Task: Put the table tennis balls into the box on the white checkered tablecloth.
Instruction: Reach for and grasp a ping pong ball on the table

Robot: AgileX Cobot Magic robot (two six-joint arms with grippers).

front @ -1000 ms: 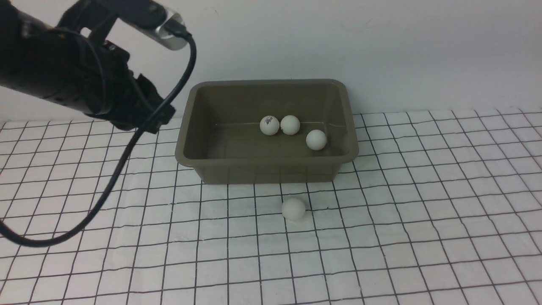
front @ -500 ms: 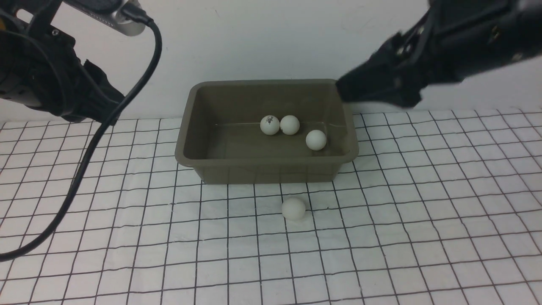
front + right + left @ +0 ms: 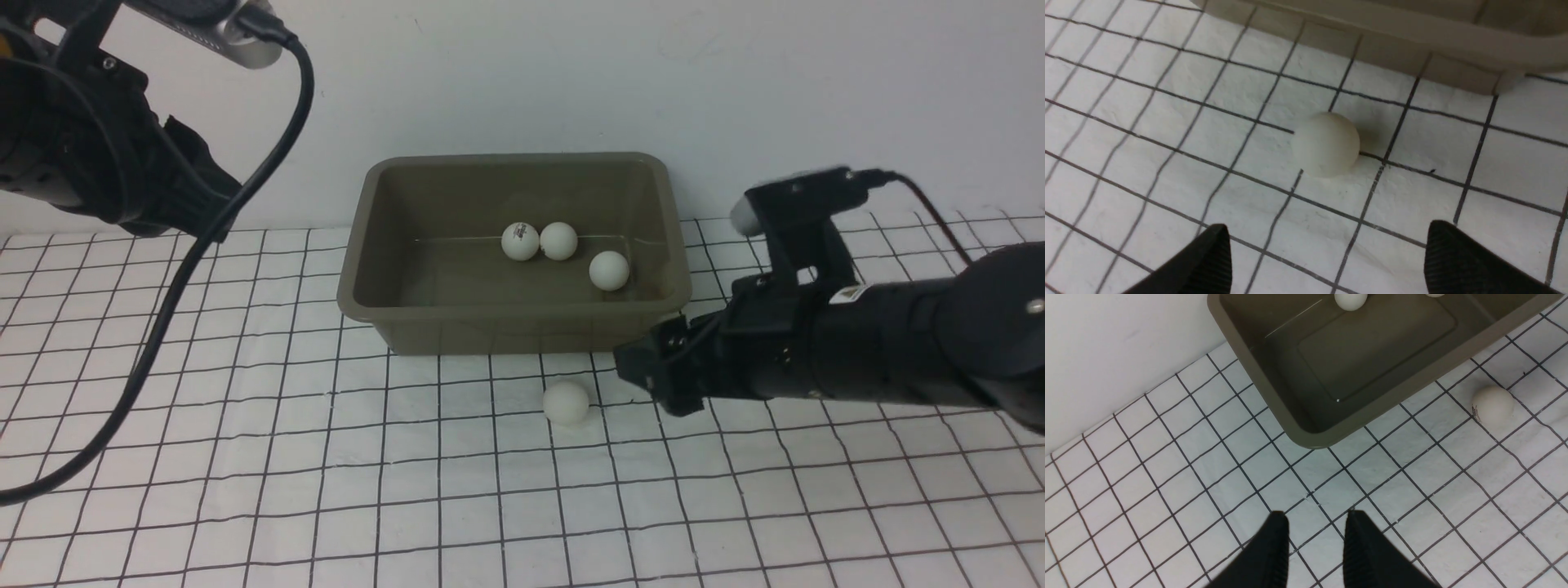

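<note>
The right gripper (image 3: 645, 377) stands wide open and holds nothing. In the right wrist view its two black fingertips (image 3: 1212, 253) are spread well apart over the tablecloth (image 3: 326, 490), and the loose ball (image 3: 1326, 143) lies just ahead of them, not yet between them. Half a second ago this arm hung blurred above the far right corner of the box; a second ago it was out of sight. It has now come down low over the cloth, just to the right of the loose ball and in front of the box's near right corner.

The left gripper (image 3: 1317, 516) is closed to a narrow gap with nothing in it. A second ago it was close beside the box's left rim; it has drawn back toward the far left corner of the tablecloth and has kept that place for the last half second, its black cable (image 3: 188, 269) looping down to the cloth.

The box (image 3: 514, 331) stands at the far edge of the tablecloth, unmoved. Inside it lie the marked ball (image 3: 520, 242) touching the plain ball (image 3: 559, 240), and a third ball (image 3: 609, 269) near the right wall. None of the four has shifted.
</note>
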